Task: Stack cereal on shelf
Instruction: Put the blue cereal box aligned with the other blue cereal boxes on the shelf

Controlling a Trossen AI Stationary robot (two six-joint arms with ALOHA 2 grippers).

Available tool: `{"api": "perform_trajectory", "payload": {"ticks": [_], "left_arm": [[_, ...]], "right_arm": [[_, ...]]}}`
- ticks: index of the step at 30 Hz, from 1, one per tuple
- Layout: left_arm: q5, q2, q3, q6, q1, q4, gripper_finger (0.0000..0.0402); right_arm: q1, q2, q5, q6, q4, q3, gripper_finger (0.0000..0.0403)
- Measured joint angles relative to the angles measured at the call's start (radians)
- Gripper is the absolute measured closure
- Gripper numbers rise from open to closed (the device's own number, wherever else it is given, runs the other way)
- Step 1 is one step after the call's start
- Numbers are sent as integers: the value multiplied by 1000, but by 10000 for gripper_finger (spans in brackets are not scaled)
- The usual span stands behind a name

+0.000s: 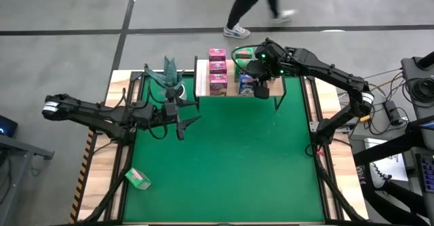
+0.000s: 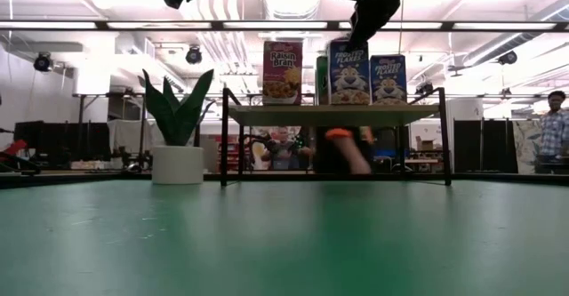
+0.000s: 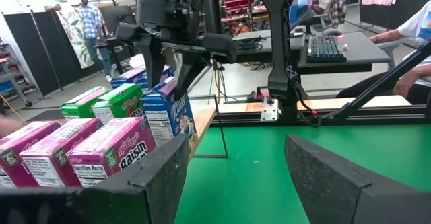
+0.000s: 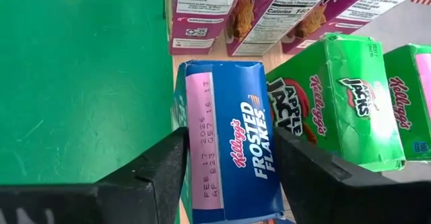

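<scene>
You have most of the cereal up: three pink Raisin Bran boxes [image 1: 218,71], green Apple Jacks boxes [image 4: 337,96] and blue Frosted Flakes stand on the shelf [image 1: 201,77] at the table's far edge. Your right gripper [image 1: 261,90] straddles a Frosted Flakes box [image 4: 232,140] there, jaws apart. One green box [image 1: 137,178] waits near the front-left corner; your left gripper [image 1: 186,119] hangs open.

Glossy printed-card cereal [image 4: 236,150], wooden shelf [image 2: 333,115]
</scene>
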Motion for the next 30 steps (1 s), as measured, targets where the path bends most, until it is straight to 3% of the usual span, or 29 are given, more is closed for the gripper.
{"api": "perform_trajectory", "payload": {"ticks": [14, 30], "left_arm": [[0, 0, 0, 0, 0, -2, 173], [0, 0, 0, -4, 0, -2, 173]], "right_arm": [[-4, -36, 36, 4, -61, 6, 218], [-97, -160, 51, 53, -181, -17, 218]]}}
